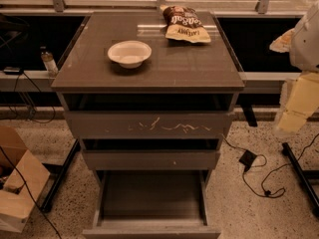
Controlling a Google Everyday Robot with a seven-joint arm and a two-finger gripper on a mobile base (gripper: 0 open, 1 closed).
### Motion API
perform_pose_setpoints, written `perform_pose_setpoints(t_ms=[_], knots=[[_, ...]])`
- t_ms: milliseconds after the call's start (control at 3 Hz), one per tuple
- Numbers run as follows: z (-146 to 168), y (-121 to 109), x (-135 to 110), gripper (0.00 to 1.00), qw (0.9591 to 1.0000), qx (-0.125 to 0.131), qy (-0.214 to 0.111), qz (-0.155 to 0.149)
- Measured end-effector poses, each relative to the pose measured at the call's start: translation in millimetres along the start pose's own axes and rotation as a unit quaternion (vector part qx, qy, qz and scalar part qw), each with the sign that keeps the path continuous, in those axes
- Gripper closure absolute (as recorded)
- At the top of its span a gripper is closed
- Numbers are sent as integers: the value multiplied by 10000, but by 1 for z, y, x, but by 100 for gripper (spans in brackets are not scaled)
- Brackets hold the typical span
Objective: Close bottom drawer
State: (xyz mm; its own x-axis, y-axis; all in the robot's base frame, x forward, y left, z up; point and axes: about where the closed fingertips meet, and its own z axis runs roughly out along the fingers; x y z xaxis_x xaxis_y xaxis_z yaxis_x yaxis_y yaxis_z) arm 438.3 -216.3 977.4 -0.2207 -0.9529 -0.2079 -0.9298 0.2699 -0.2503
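Currently: bottom drawer [152, 231] stands pulled far out at the foot of the cabinet [149, 78]. Your gripper [298, 108] hangs at far right, well apart from it, grip state cannot tell. Likely staged before pushing the front strip.

White bowl [129, 53] and crumpled snack bag [183, 24] well apart on the cabinet top [199, 71]; small bottle [48, 59] on the left ledge; cardboard box [17, 188] and black cable [262, 187] on the speckled floor [259, 133].
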Motion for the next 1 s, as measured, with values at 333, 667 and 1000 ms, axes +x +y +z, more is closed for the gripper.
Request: perform_pose_setpoints(t_ms=[333,667,1000], knots=[[0,0,0,0,10000,0,0,0],[0,0,0,18,10000,11,-9,0],[24,9,5,42,9993,-144,-333,75]])
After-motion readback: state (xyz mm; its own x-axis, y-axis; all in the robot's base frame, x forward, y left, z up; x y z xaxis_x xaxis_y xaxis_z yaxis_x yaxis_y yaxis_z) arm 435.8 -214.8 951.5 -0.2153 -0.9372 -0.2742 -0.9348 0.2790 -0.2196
